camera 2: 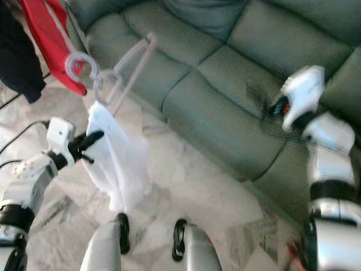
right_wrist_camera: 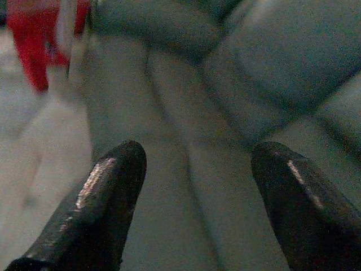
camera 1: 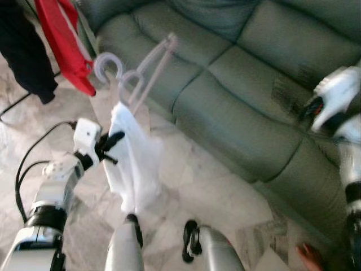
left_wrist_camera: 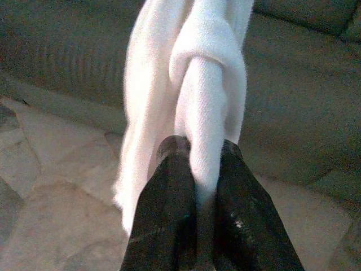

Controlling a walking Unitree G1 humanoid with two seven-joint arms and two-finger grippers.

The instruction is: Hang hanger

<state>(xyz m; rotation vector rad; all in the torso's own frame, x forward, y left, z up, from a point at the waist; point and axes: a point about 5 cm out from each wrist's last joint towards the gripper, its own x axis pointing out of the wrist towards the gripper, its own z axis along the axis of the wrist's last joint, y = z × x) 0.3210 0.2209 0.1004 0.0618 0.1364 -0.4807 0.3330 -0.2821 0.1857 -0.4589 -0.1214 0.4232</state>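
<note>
The left gripper (left_wrist_camera: 197,169) has its fingers (left_wrist_camera: 166,209) clamped on a fold of white cloth (camera 1: 132,161), which the left wrist view shows squeezed between the black tips; the eye views add that the cloth hangs from pale hangers (camera 1: 138,76) raised in front of the sofa (camera 1: 237,107). The hangers' long axis slants, with the hooks low on the side away from the sofa and the far ends climbing toward its seat cushions. Their hooks curl just beside a red garment (camera 1: 65,42), which hangs next to a dark garment (camera 1: 22,51) beyond the sofa's end. The right gripper (right_wrist_camera: 194,164) hovers over the sofa's seat, fingers well apart and holding nothing; its wrist view looks along the cushions with the red garment blurred far off. The cloth's lower end dangles above the marble floor (camera 1: 192,186) in front of the sofa. A black cable (camera 1: 28,155) loops along the left arm, well clear of the sofa.
</note>
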